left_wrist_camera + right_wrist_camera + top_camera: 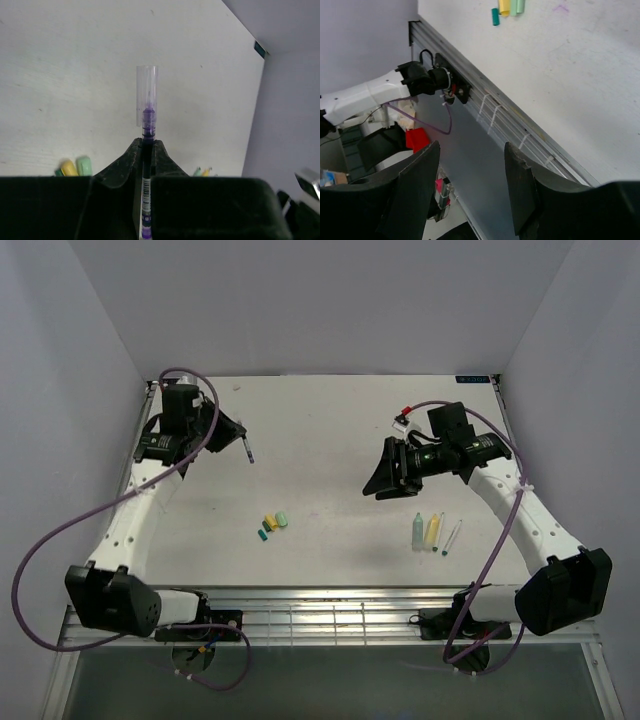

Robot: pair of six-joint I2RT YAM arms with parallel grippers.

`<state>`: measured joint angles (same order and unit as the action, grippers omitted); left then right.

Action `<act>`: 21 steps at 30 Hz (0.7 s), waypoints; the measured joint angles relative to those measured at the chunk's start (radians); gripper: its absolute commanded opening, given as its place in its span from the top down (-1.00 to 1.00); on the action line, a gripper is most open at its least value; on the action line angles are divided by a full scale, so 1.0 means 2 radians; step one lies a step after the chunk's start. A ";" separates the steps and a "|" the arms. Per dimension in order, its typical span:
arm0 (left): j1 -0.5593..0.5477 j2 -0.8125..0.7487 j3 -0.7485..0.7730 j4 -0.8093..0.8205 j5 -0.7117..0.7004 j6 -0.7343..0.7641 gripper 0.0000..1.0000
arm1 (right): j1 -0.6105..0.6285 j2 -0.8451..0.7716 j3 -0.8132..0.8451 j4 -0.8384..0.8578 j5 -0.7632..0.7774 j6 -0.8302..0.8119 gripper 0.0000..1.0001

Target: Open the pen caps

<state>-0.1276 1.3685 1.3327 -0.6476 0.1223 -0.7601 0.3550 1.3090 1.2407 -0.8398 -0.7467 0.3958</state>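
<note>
**Capped pen pinched, no pull on the cap yet**

Pinches a thin purple pen point(145, 197) in the clenched left claw point(147, 144), raised over the far left of the bench point(330, 420), with the clear cap point(146, 95) seated on the tip and poking out past the fingertips. Holds the right claw point(471, 146) released and bare, lifted over the right side, well apart from that pen. Leaves loose caps point(272, 524) in yellow, green and teal huddled mid-bench, and other pens point(432, 531) lying side by side near the right arm.

Could well drag the whole pen out through the fingers on a pull, given so slim a barrel in the pinch. Might miss or glance off the cap, being transparent and narrow. Risks bending the pen sideways by tugging off its axis. Could also fling the freed cap off the bench by releasing too high.
</note>
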 measured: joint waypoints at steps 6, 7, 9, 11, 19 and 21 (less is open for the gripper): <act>-0.116 -0.122 -0.086 0.025 0.014 -0.056 1.00 | 0.043 0.008 -0.023 0.120 -0.066 0.089 -0.27; -0.132 -0.126 -0.094 0.029 0.016 -0.062 1.00 | 0.056 0.013 -0.023 0.148 -0.073 0.107 -0.29; -0.153 -0.122 -0.102 0.036 0.018 -0.070 1.00 | 0.080 0.030 -0.019 0.194 -0.082 0.137 -0.32; -0.168 -0.112 -0.102 0.042 0.018 -0.074 1.00 | 0.100 0.058 -0.003 0.229 -0.088 0.163 -0.36; -0.193 -0.103 -0.102 0.069 0.018 -0.083 1.00 | 0.132 0.110 0.022 0.338 -0.068 0.227 -0.33; -0.193 -0.101 -0.102 0.076 0.019 -0.083 1.00 | 0.137 0.111 0.019 0.358 -0.061 0.240 -0.26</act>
<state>-0.5137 1.1671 1.1278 -0.4957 0.1600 -0.9260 0.6289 1.5303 1.2785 -0.1246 -0.8692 0.8761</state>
